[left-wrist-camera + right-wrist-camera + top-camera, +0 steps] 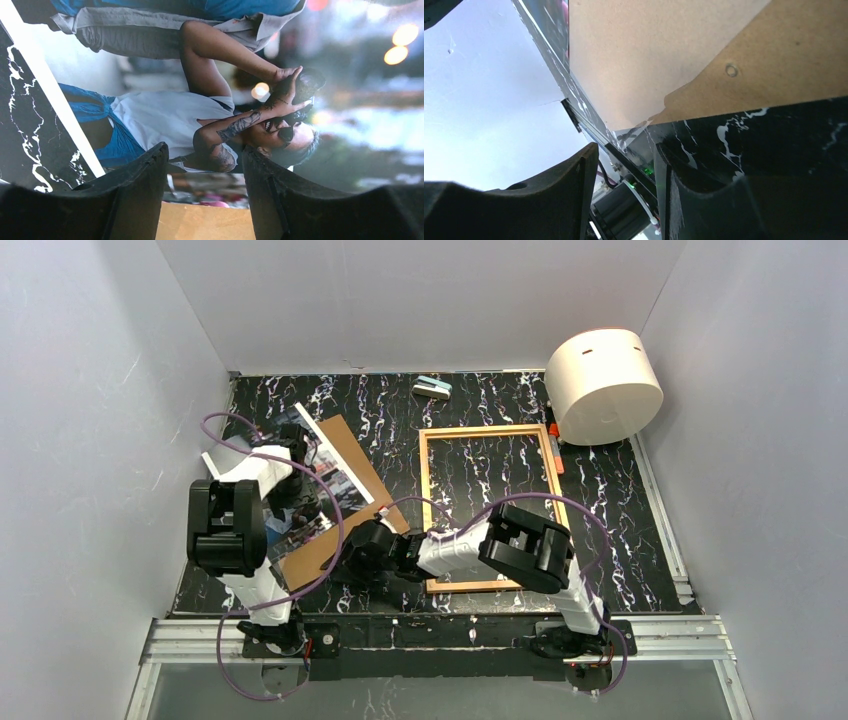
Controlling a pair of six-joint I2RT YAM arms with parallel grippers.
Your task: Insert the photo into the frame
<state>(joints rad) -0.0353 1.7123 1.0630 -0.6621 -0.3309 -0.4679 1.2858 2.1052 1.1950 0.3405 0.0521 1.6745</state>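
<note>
The photo [336, 478] lies face up at the left of the table, overlapping a brown cardboard backing board [356, 446]. The light-wood frame [425, 502] lies flat at the centre, with the marble top showing through it. My left gripper [297, 446] is open and empty just above the print; in the left wrist view its jaws [205, 151] stand apart over the photo [165, 112], with the board [200, 222] below them. My right gripper [346, 558] is open and empty, low by the board's near corner [659, 60], turned sideways [624, 148].
A white cylinder [603, 385] lies at the back right, and a small grey-blue object [432, 388] at the back centre. An orange item [555, 455] lies by the frame's right side. White walls close in the black marble table [620, 530] on three sides.
</note>
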